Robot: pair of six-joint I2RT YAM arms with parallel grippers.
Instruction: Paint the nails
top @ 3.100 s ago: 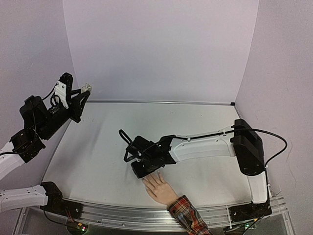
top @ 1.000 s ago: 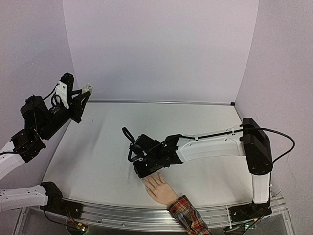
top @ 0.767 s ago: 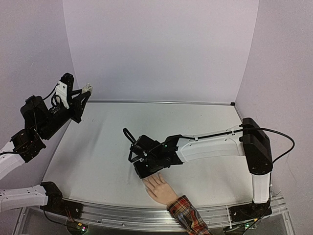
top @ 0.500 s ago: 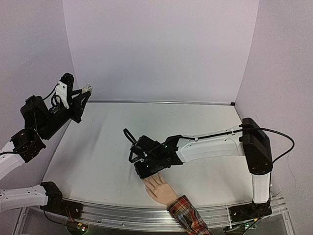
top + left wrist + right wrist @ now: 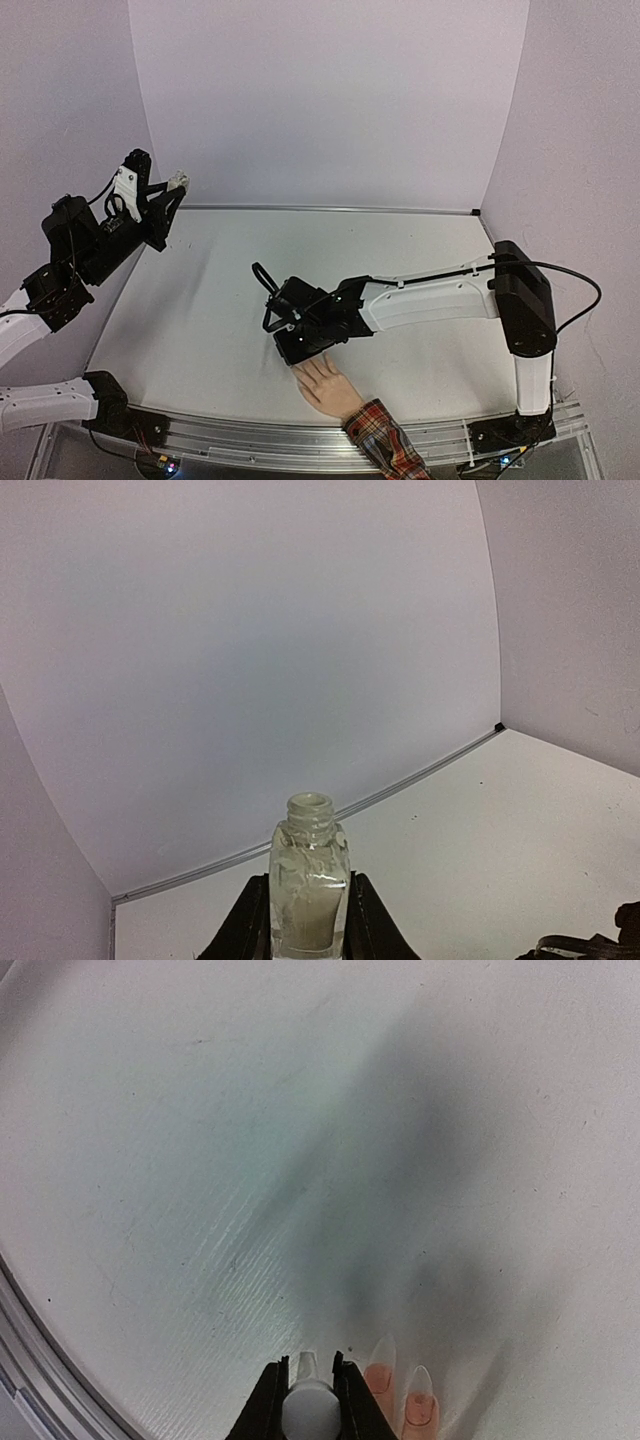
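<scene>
- left gripper (image 5: 308,905) was clamped on the uncapped polish bottle (image 5: 309,865), upright, raised at the table's (image 5: 220,300) far-left
- right gripper (image 5: 310,1372) was closed on a white cap (image 5: 310,1410), low over the table
- nails (image 5: 384,1352) sat just right of its fingertips; mannequin hand (image 5: 328,388) lay near the front edge

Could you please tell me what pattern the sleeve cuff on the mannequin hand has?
The sleeve cuff is red plaid, clearest in the top external view.
</scene>
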